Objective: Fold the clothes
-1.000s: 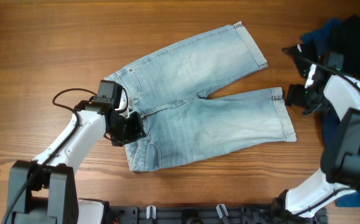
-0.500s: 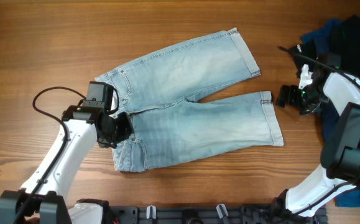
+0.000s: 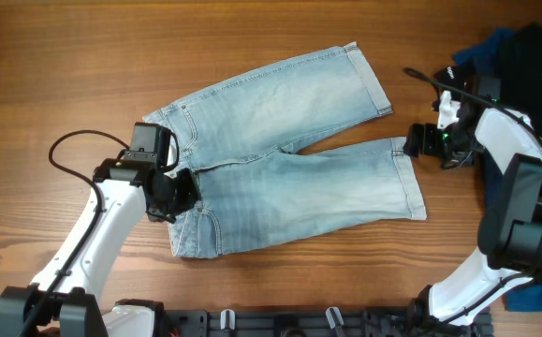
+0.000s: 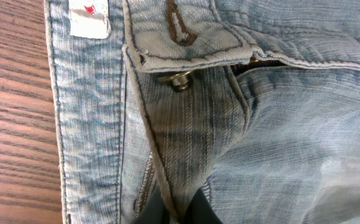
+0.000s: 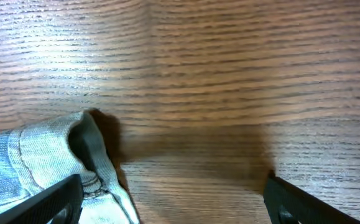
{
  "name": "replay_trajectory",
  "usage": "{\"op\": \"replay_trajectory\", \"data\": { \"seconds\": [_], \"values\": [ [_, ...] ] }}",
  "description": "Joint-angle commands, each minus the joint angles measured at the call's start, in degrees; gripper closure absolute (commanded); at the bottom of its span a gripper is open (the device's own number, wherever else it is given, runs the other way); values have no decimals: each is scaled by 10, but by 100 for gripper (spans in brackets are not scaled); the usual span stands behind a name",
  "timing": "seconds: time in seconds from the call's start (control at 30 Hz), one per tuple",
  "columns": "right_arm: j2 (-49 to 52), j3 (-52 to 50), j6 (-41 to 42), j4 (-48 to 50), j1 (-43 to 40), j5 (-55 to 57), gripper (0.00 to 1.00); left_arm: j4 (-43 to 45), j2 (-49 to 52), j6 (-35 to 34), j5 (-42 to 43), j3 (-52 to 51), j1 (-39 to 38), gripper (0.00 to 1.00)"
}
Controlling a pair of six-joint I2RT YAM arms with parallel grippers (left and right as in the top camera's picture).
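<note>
Only one small white tag (image 4: 89, 15), red-marked, on denim shorts (image 3: 280, 159).

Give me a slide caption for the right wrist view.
Open right gripper at the cuff of the denim shorts on a wooden table.

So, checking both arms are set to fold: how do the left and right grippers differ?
The left gripper is shut on the shorts at the waistband; the right gripper is open, holding nothing. The left gripper sits over denim; the right gripper is mostly over bare table, at a leg cuff. Both are at edges of the shorts.
</note>
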Motion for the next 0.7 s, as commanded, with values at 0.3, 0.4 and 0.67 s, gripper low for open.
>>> {"op": "replay_trajectory", "data": {
  "seconds": [0.3,0.4,0.67],
  "values": [
    [14,7,25,-8,7,117,4,-1,-10,-7,-12,-2,4,96],
    [14,7,24,-6,7,117,4,-1,-10,-7,-12,-2,4,96],
    [14,6,22,-13,7,62,4,-1,-10,-7,-12,-2,4,96]
  ]
}}
